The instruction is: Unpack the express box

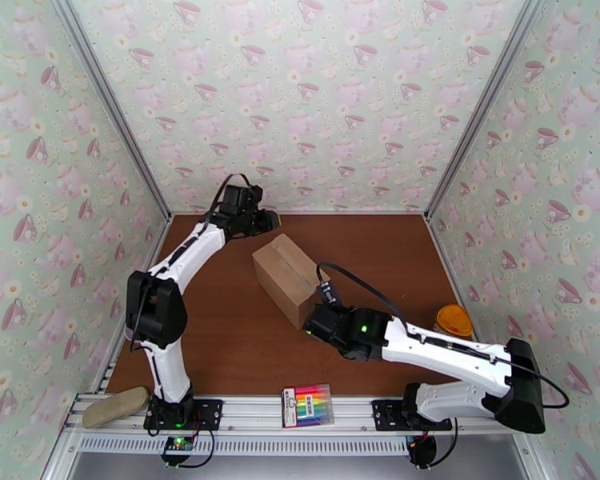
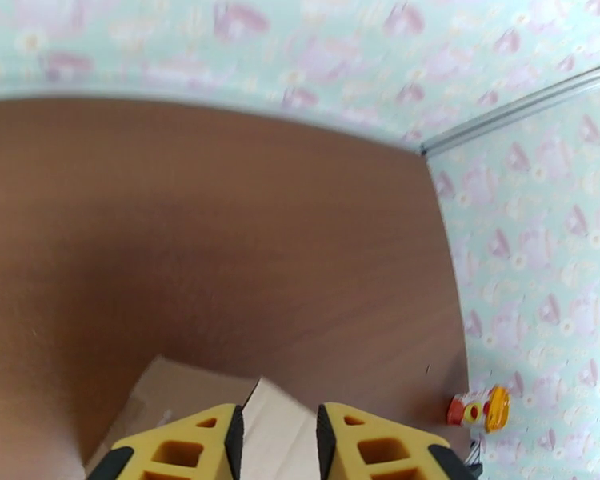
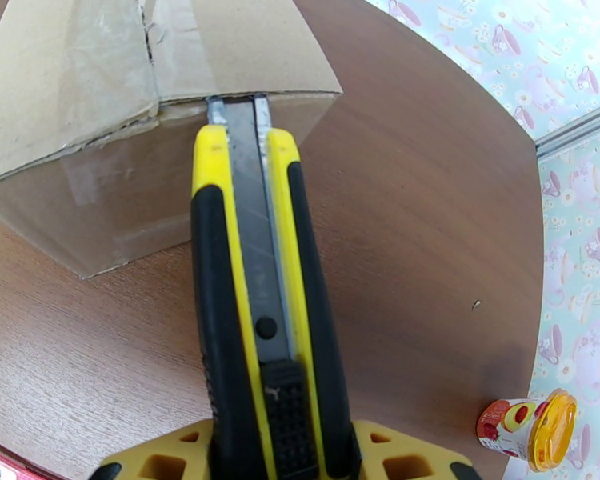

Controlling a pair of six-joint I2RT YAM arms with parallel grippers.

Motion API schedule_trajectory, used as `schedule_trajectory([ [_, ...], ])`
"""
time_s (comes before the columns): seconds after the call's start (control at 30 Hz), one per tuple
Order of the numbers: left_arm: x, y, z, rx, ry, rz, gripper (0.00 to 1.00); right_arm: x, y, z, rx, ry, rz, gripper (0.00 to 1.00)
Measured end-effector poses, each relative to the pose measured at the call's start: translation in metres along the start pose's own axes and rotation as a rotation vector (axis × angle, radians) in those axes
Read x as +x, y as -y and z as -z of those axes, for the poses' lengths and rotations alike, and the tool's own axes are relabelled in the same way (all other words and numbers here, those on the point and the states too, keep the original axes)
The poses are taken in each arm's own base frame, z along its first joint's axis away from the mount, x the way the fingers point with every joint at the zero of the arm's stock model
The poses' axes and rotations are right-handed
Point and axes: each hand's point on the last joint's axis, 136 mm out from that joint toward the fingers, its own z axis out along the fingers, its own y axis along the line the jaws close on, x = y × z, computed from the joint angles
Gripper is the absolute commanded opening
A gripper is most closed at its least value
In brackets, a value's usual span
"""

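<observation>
On the metal rail [image 1: 244, 407] at the near edge, a flat pack of coloured markers [image 1: 308, 406] lies between the two arm bases. A tan oblong object [image 1: 116, 406] rests at the rail's left end. Just past the rail, the right arm reaches leftward over the brown table [image 1: 236, 346]. Its right hand [image 1: 320, 318] is clamped on the black-and-yellow handle of a utility knife [image 3: 256, 314], which points away from the wrist. The right wrist view shows the knife's blade [image 3: 240, 154] slid out. The blade tip touches the upper edge of the near end face of the express box [image 1: 288, 274], just right of the taped centre seam. The box sits near the middle of the table, turned at an angle to the rail, with its top flaps lying shut and clear tape running down the near end. To the right, close to the table's right edge and well apart from the box, is a small container [image 1: 454, 320] with an orange lid. Farther back, the left arm stretches up and over to the far left of the table. Its left hand [image 1: 260, 222] hangs just beyond the box's far corner. In the left wrist view the yellow fingers [image 2: 180, 450] stand a little apart with nothing gripped between them, and the cardboard top shows below the gap. Behind everything, the teacup-patterned wall [image 1: 316, 90] closes off the back of the table.
</observation>
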Motion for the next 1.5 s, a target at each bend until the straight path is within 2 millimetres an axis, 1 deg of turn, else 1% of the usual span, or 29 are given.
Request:
schedule_trajectory([
  [0.1, -0.006, -0.010, 0.018, -0.036, 0.025, 0.015, 0.34, -0.001, -0.001, 0.000, -0.002, 0.002, -0.002, 0.00],
  [0.13, -0.004, -0.014, 0.026, -0.051, 0.031, 0.020, 0.34, -0.001, -0.001, -0.001, -0.001, 0.002, -0.002, 0.00],
  [0.2, 0.007, -0.018, 0.043, -0.072, 0.033, 0.034, 0.34, 0.000, -0.002, -0.002, 0.001, -0.002, 0.001, 0.00],
  [0.23, 0.017, -0.019, 0.053, -0.081, 0.027, 0.041, 0.34, 0.000, -0.002, -0.002, 0.002, -0.003, 0.002, 0.00],
  [0.3, 0.042, -0.014, 0.072, -0.081, 0.016, 0.048, 0.34, -0.001, -0.004, -0.003, 0.001, -0.001, 0.000, 0.00],
  [0.37, 0.071, -0.005, 0.090, -0.076, 0.000, 0.049, 0.34, -0.002, -0.005, -0.003, -0.002, 0.002, -0.003, 0.00],
  [0.43, 0.100, 0.004, 0.104, -0.069, -0.018, 0.044, 0.33, -0.002, -0.005, -0.003, -0.003, 0.003, -0.004, 0.00],
  [0.57, 0.151, 0.016, 0.120, -0.064, -0.070, 0.031, 0.33, -0.003, -0.005, -0.003, -0.004, 0.004, -0.005, 0.00],
  [0.63, 0.173, 0.015, 0.124, -0.066, -0.092, 0.040, 0.33, -0.003, -0.005, -0.003, -0.004, 0.004, -0.007, 0.00],
  [0.73, 0.203, 0.010, 0.124, -0.079, -0.145, 0.060, 0.33, -0.003, -0.006, -0.003, -0.006, 0.006, -0.010, 0.00],
  [0.8, 0.216, 0.010, 0.122, -0.084, -0.172, 0.071, 0.32, -0.003, -0.006, -0.003, -0.006, 0.006, -0.010, 0.00],
  [0.97, 0.238, 0.021, 0.109, -0.049, -0.205, 0.098, 0.31, -0.003, -0.007, -0.005, -0.004, 0.004, -0.008, 0.00],
  [1.13, 0.259, 0.030, 0.086, -0.018, -0.239, 0.129, 0.30, -0.005, -0.008, -0.004, -0.008, 0.005, -0.010, 0.00],
  [1.23, 0.265, 0.035, 0.076, -0.004, -0.246, 0.148, 0.29, -0.007, -0.010, -0.004, -0.013, 0.006, -0.012, 0.00],
  [1.4, 0.261, 0.047, 0.066, 0.035, -0.222, 0.172, 0.29, -0.007, -0.010, -0.004, -0.013, 0.004, -0.009, 0.00],
  [1.5, 0.259, 0.050, 0.060, 0.048, -0.212, 0.187, 0.29, -0.007, -0.011, -0.004, -0.013, 0.005, -0.008, 0.00],
])
